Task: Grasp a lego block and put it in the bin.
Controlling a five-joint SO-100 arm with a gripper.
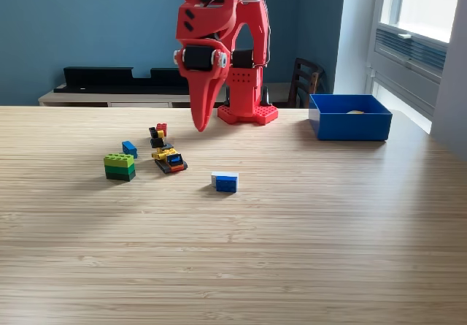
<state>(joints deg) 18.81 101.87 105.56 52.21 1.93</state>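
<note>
Several lego blocks lie on the wooden table: a blue-and-white block (225,182) near the middle, a yellow-and-orange one (170,159), a green stack (120,166), a small blue one (130,148) and a red-black-yellow cluster (157,134). The red arm's gripper (200,124) points down above the table, up and to the right of the cluster, touching no block. Its jaws look pressed together with nothing between them. The blue bin (349,116) stands at the exterior view's right, with a pale object inside it.
The arm's red base (246,112) sits at the table's far edge. Behind it are a low sideboard (109,95) carrying black trays and a dark chair (305,80). A window is at the exterior view's right.
</note>
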